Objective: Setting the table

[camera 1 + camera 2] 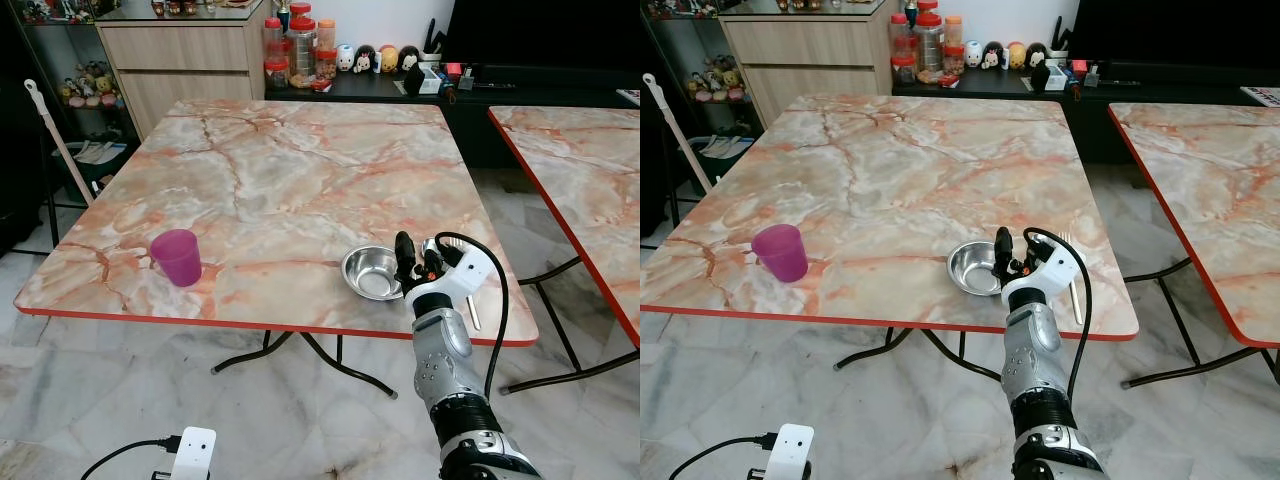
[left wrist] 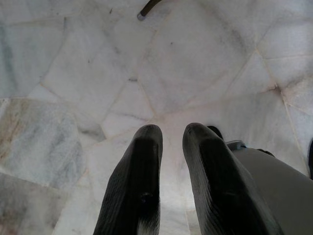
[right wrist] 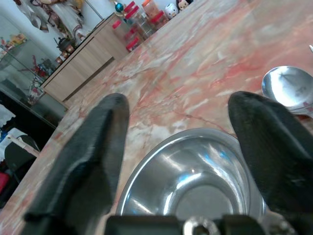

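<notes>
- Just beyond the right hand (image 1: 418,262) sits a steel bowl (image 1: 372,272), upright on the marble-patterned surface (image 1: 290,180), close to its near red edge.
- Right hand: fingers (image 3: 83,166) spread wide, one to each side of the bowl's near rim in the right wrist view; it has hold of nothing, and whether the tips touch the rim cannot be told.
- To the hand's right side, just beside it, a pale fork (image 1: 1074,283) lies flat on the surface.
- Past the hand's right finger in the right wrist view, a spoon bowl (image 3: 288,88) rests on the surface, just beside the steel bowl.
- Well off to the hand's left, a purple cup (image 1: 177,256) stands upright near the same near edge.
- Far beyond the hand, past the surface's far edge, jars with red lids (image 1: 298,48) and small figurines (image 1: 375,58) line a dark sideboard.
- Left hand (image 2: 171,147): hangs low over the pale marble floor (image 2: 73,73), its two fingers slightly apart and gripping nothing.
</notes>
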